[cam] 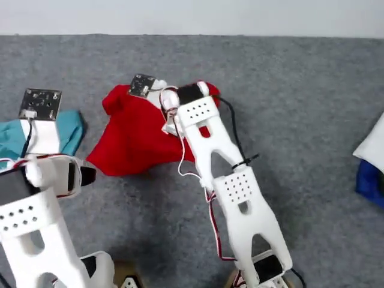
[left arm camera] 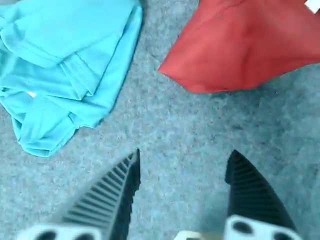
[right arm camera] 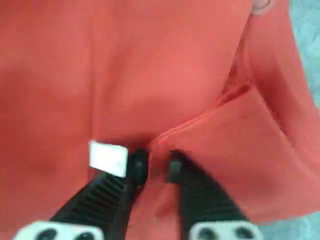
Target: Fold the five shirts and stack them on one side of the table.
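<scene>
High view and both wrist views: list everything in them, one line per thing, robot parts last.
red shirt: 1, red, mid-table, rumpled, under the right arm.
turquoise shirt: 1, turquoise, on the table's left side, loosely folded, apart from the red shirt.
white cloth: 1, white, at the right edge of the high view, cut off.
blue cloth: 1, blue, next to the white cloth, cut off.
label: 1, white, on the red shirt by the right hand.
table: 1, covered in grey felt-like cloth.
arms: 2, white, side by side at the near edge.
left hand: black fingers, open, over bare grey between the two shirts.
right hand: black fingers, pinching a fold of the red shirt.
</scene>
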`<action>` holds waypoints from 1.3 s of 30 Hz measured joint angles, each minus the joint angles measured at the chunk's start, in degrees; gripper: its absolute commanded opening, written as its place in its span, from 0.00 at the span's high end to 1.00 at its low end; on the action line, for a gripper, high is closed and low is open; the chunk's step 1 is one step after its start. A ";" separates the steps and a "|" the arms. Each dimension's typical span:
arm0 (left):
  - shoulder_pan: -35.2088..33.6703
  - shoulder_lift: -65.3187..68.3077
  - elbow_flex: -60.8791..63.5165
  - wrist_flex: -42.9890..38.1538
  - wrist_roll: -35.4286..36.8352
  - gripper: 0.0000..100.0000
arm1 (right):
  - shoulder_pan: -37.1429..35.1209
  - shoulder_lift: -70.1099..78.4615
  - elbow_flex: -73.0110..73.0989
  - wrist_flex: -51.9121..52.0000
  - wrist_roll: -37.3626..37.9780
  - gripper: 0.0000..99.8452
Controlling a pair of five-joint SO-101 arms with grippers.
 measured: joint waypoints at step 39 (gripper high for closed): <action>25.58 -0.44 12.48 -8.09 9.05 0.74 | 38.24 -64.79 87.56 13.36 26.29 0.92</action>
